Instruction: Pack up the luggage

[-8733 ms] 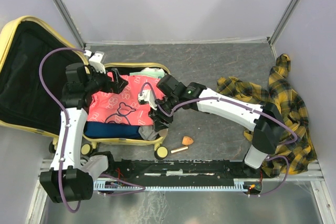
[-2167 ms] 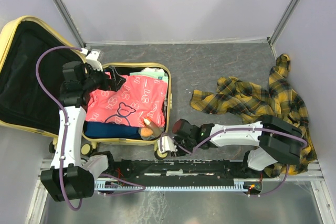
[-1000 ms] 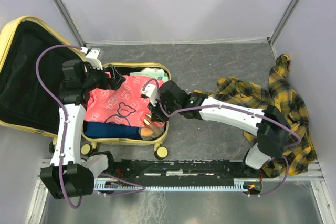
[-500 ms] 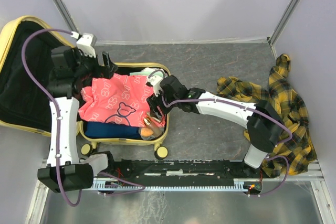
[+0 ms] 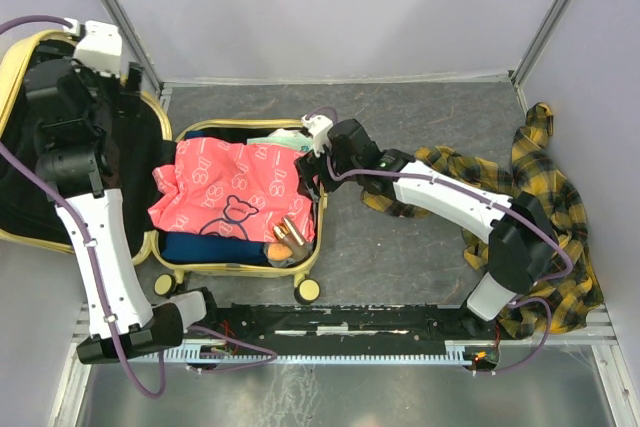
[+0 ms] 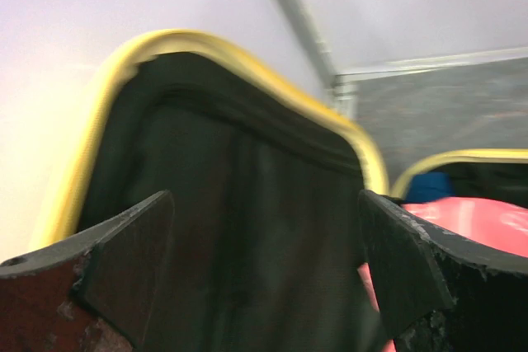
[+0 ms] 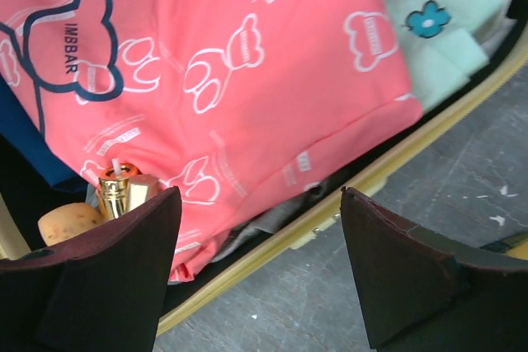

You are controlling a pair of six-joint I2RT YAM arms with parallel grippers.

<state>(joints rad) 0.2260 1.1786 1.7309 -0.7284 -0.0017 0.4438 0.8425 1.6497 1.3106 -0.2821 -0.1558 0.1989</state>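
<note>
Lying open at the frame's left, the luggage (image 5: 225,269) looks rigid, smooth and bulky; its lid rim seems the best hold. The left gripper (image 6: 264,269) faces that lid, jaws spread; the right gripper (image 7: 260,269) hovers over the pink shirt (image 7: 247,80), jaws spread, empty. A plaid shirt (image 5: 520,187) sprawls on the desk (image 5: 400,117) at right; the bulging pink shirt could hinder closing.

black-lined luggage (image 6: 231,204) lid, spread end effector (image 6: 264,274)

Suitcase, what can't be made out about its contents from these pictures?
Whatever lies under the pink shirt: top view, the shirt covers it.
Bottle base: right wrist view, behind a finger.
Suitcase lid: left wrist view, blurred, cut off at the bottom edge.
</note>
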